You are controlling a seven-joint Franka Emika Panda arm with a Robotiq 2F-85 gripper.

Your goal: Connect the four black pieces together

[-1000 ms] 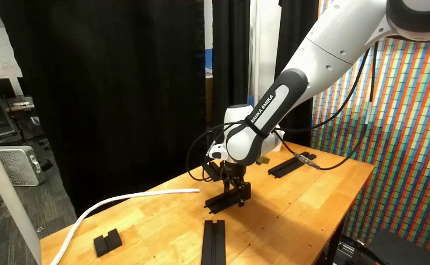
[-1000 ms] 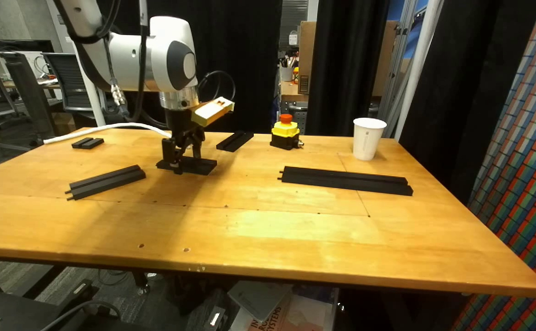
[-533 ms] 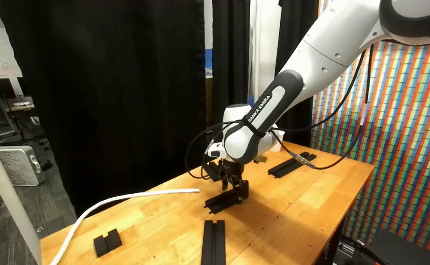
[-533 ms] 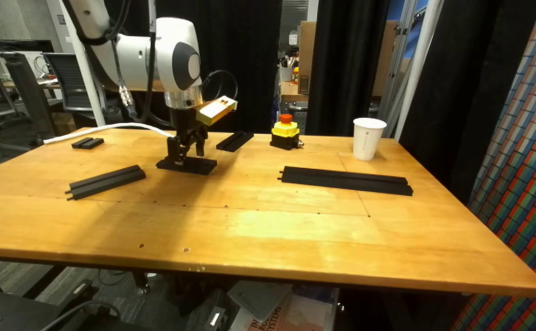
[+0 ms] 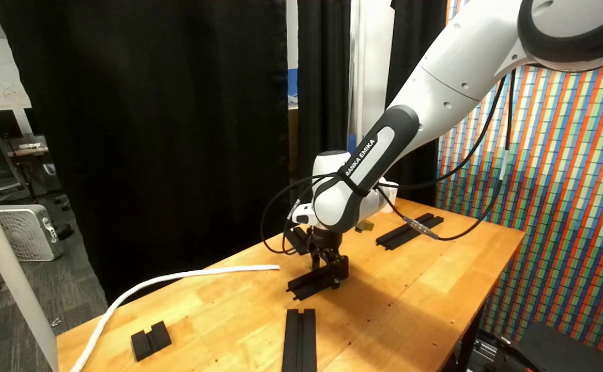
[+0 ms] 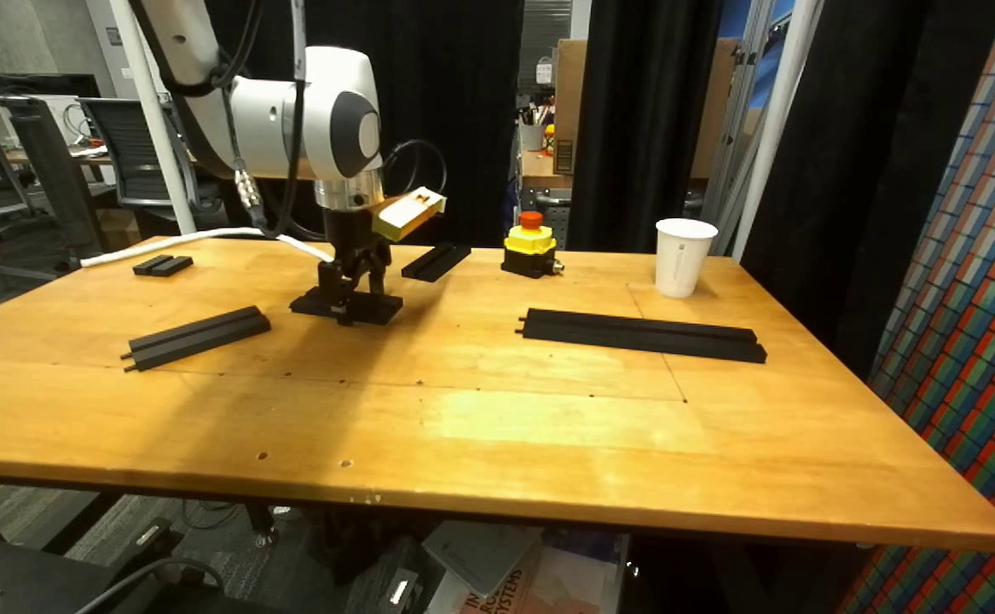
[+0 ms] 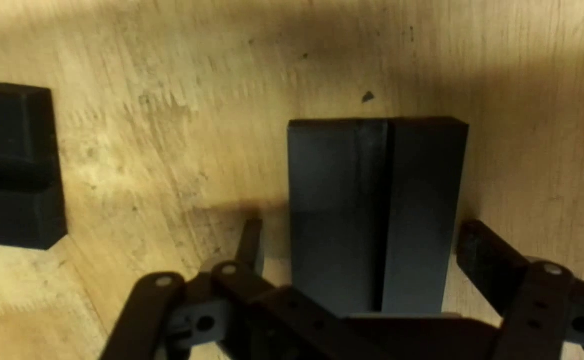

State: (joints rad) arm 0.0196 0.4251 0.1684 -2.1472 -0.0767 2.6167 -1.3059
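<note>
A grooved black bar (image 6: 384, 309) lies flat on the table under my gripper (image 6: 359, 300), with small pins showing at its near end (image 5: 296, 297). In the wrist view the fingers (image 7: 489, 262) stand apart on either side of this bar (image 7: 339, 210), the right one nearly against it and a clear gap at the left. Another black bar (image 6: 199, 338), pins at its end, lies nearer the camera, cut off at the bottom in an exterior view (image 5: 292, 341). A longer black bar (image 6: 642, 336) lies apart; whether it is joined pieces I cannot tell.
A stubby flat black piece (image 6: 436, 262) lies behind the gripper, and a small chunky black block (image 6: 163, 266) near the white cable (image 6: 207, 234). A yellow-and-red stop button (image 6: 530, 243) and a paper cup (image 6: 683, 256) stand at the back. A black piece (image 7: 1, 125) shows at the wrist view's left.
My gripper has risen slightly and come down again, shifting a little along the bar below it. The fingers have stayed apart, and the black pieces have not moved.
</note>
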